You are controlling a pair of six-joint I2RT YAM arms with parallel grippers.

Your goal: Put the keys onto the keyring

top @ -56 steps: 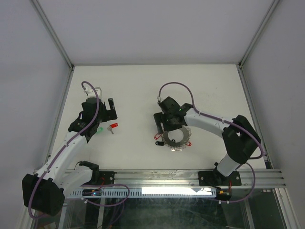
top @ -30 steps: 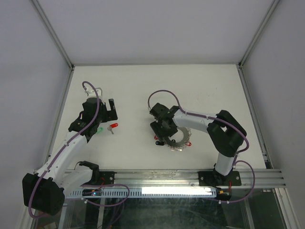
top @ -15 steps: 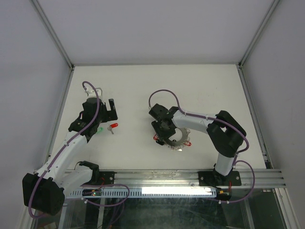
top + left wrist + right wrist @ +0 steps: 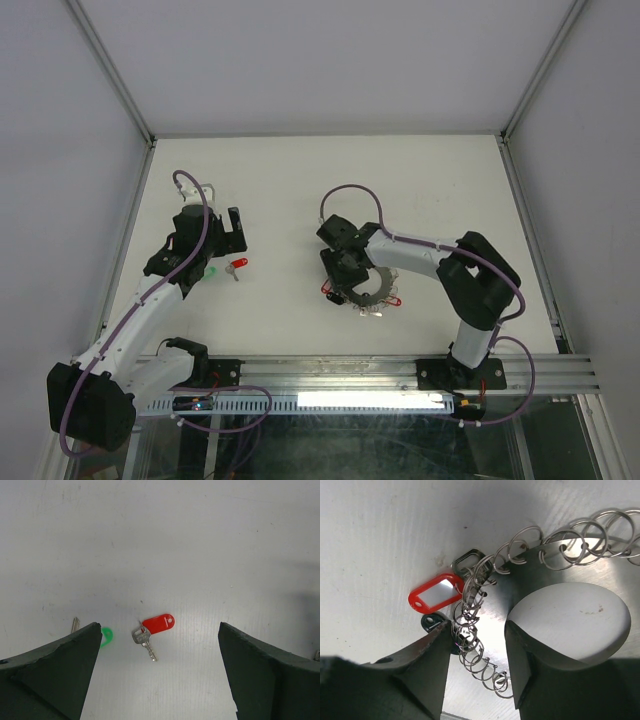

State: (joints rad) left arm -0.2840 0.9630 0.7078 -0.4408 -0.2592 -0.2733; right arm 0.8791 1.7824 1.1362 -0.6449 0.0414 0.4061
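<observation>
Two keys lie on the white table. The red-tagged key sits between the wide-apart fingers of my left gripper, which hovers open above it. The green-tagged key is half hidden behind that gripper's left finger. The keyring is a grey metal disc with a round hole, edged by wire split rings. My right gripper straddles its left rim, one finger in the hole and one outside against the wire rings, still part open around that band.
A red tag and a black tag hang from the keyring's left edge beside my right gripper's outer finger. Another small red piece shows at its right edge. An aluminium rail runs along the near table edge.
My right gripper came down over the keyring's left rim and its jaws narrowed around the band; the keyring shifted slightly. The left arm and both keys stayed still.
</observation>
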